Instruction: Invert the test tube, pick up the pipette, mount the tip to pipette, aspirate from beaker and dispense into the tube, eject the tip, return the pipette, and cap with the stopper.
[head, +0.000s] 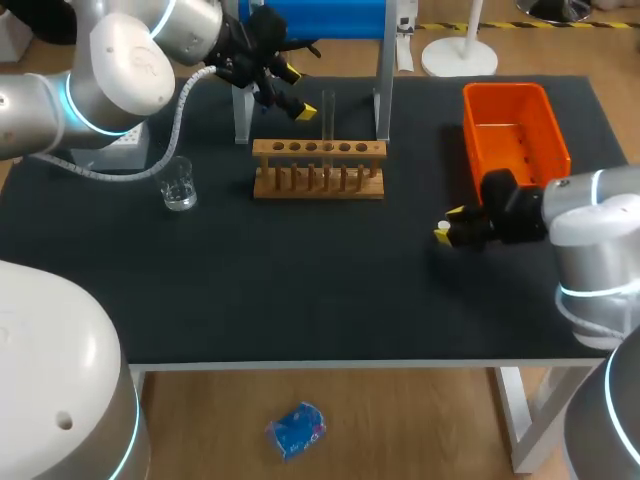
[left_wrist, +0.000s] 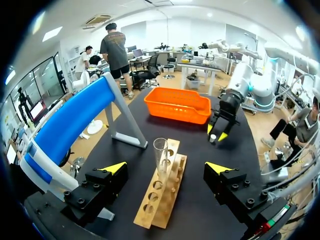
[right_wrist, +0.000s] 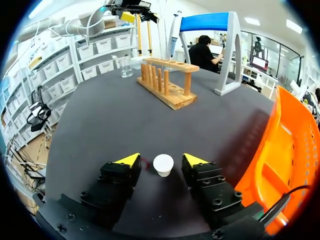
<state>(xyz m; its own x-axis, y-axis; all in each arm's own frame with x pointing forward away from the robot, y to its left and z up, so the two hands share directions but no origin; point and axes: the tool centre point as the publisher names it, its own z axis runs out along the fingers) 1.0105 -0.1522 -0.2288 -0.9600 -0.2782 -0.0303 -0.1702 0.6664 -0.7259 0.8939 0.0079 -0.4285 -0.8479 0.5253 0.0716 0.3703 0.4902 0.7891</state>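
test tube (left_wrist: 161, 155) clear, upright in rack (left_wrist: 159, 197)

counter (head: 300, 290): carries all the things below.
rack (head: 318, 170): mid-counter, toward the back, lying left to right.
tube (head: 327, 112): upright in one of the rack's middle holes.
beaker (head: 178, 185): left of the rack, near it but apart.
stand (head: 383, 90): behind the rack, one leg past each end.
bin (head: 515, 130): back right of the counter, well apart from the rack.
left hand (head: 298, 93): above the rack's back edge, just left of the tube.
right hand (head: 447, 224): low, just before the bin's near end, right of the rack.
stopper (right_wrist: 163, 165): between the right hand's fingers.
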